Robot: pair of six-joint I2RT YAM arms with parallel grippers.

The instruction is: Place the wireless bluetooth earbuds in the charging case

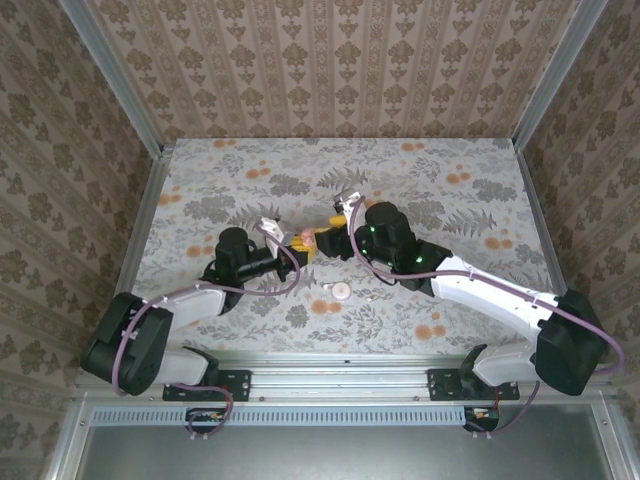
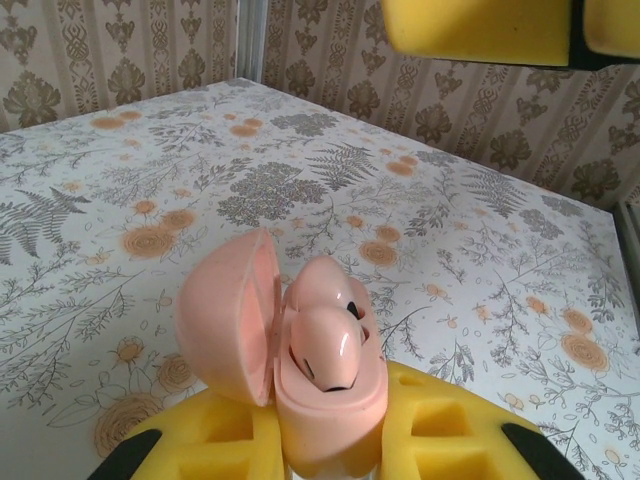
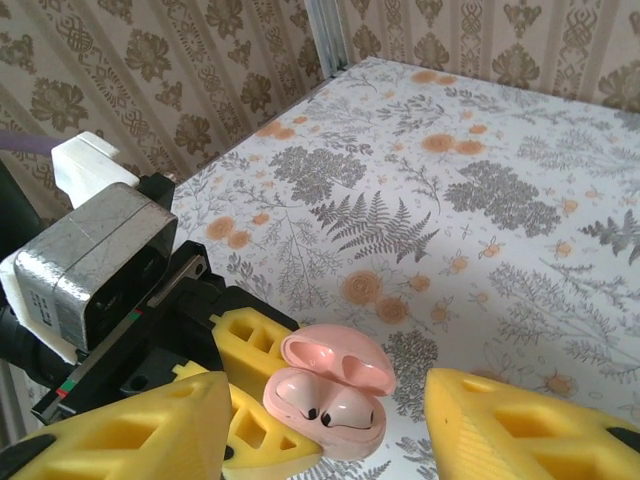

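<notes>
Pink open charging case (image 2: 322, 405) holds earbuds (image 2: 335, 345), gripped by left tool (image 2: 325, 455); right tool (image 3: 325, 440) spread.

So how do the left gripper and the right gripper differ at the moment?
The left gripper is shut on the rounded pink plastic charging case, whose lid is open with two pale pink earbuds seated inside. The right gripper is open and grips nothing. The left gripper's fingers press against the case, while the right gripper's fingers stand wide apart. Both have chunky yellow foam fingers.
</notes>
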